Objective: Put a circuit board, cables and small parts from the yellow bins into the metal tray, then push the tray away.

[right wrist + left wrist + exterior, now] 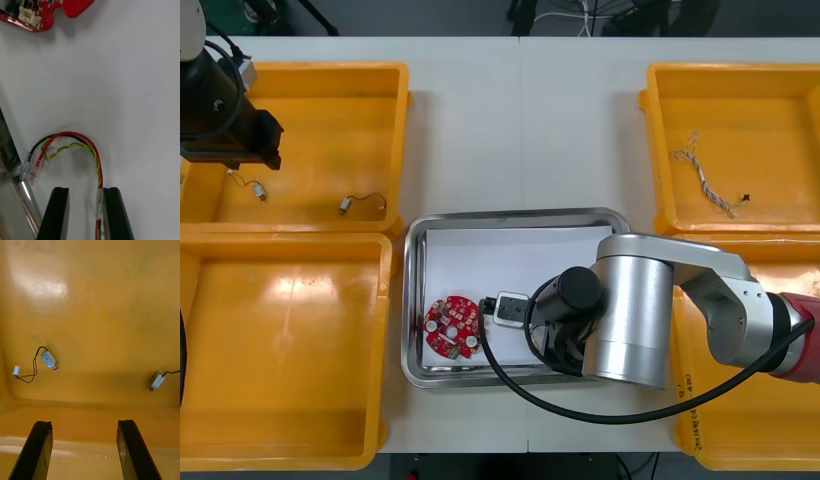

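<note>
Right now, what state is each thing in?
Right gripper: open over the metal tray, cable between its fingers.
Red and yellow cable: lying curled on the tray's white floor.
Circuit board: flat in the tray.
Left gripper: open above a yellow bin.
Small metal parts: loose in that bin.

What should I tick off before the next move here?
1. Round red circuit board in shiny metal tray: ok.
2. Red and yellow twisted cable on tray's white inside: ok.
3. Cable clear of open right gripper: not ok, it runs between the fingers.
4. Left gripper open over far left yellow bin: ok.
5. Small metal parts ahead of left gripper: ok.
</note>
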Tool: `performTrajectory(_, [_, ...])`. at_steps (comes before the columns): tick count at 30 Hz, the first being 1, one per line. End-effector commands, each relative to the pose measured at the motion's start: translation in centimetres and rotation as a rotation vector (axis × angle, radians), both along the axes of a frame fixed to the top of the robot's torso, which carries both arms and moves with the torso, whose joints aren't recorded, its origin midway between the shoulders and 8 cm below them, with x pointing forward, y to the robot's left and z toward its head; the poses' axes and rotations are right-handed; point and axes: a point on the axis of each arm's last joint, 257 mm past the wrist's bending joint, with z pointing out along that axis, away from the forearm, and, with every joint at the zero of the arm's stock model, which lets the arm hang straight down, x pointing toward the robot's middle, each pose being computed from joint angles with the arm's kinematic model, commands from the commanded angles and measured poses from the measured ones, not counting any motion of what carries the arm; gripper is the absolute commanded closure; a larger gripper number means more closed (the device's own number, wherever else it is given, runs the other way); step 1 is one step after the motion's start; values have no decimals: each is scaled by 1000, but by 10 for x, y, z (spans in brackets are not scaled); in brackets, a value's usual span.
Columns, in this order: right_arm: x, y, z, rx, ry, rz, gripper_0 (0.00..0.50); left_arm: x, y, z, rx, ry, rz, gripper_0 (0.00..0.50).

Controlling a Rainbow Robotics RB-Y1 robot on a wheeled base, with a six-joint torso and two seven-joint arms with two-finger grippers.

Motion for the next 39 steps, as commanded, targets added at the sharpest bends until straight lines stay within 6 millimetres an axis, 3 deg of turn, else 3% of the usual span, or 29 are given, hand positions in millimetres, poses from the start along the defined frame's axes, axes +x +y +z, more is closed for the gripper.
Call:
performTrajectory(1, [-7, 14, -1, 8, -11, 33, 0, 23, 19, 43, 34, -113, -2, 0])
performTrajectory(10, [4, 12, 10, 9, -44, 15, 0, 39, 32, 41, 34, -163, 20, 0])
performTrajectory(19, [15, 0, 38, -2, -21, -55, 0, 47, 45, 35, 48, -180, 34, 0])
performTrajectory(30, [33, -15, 108, 42, 25, -166, 0, 59, 56, 20, 30, -202, 46, 0])
performTrajectory(39, [50, -51, 164, 107, 30, -305, 0, 66, 65, 7, 30, -211, 47, 0])
